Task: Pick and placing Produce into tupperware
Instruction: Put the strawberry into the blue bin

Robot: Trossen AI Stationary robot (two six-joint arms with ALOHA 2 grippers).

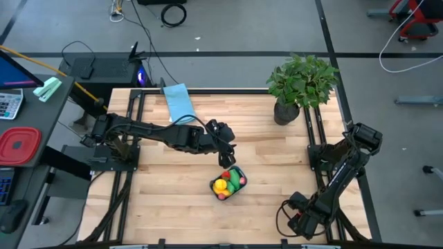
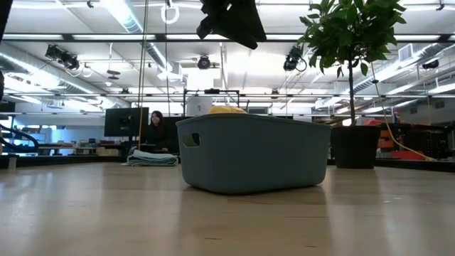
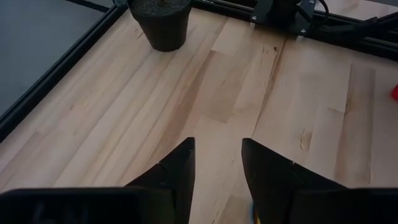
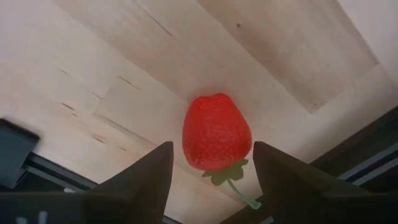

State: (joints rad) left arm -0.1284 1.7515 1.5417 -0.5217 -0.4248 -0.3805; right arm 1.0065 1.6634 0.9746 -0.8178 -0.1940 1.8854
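The dark teal tupperware stands on the table's middle, toward the near edge, and holds yellow, red and green produce. In the low view the tupperware shows a yellow piece above its rim. My left gripper hangs open and empty just above the tub's far side, and shows in the low view and the left wrist view. My right gripper is low at the near right corner. It is open, its fingers on either side of a red toy strawberry that lies on the wood.
A potted plant stands at the far right, its pot ahead of my left gripper. A light blue folded cloth lies at the far edge. A red container sits off the table, left. Bare wood spreads around the tub.
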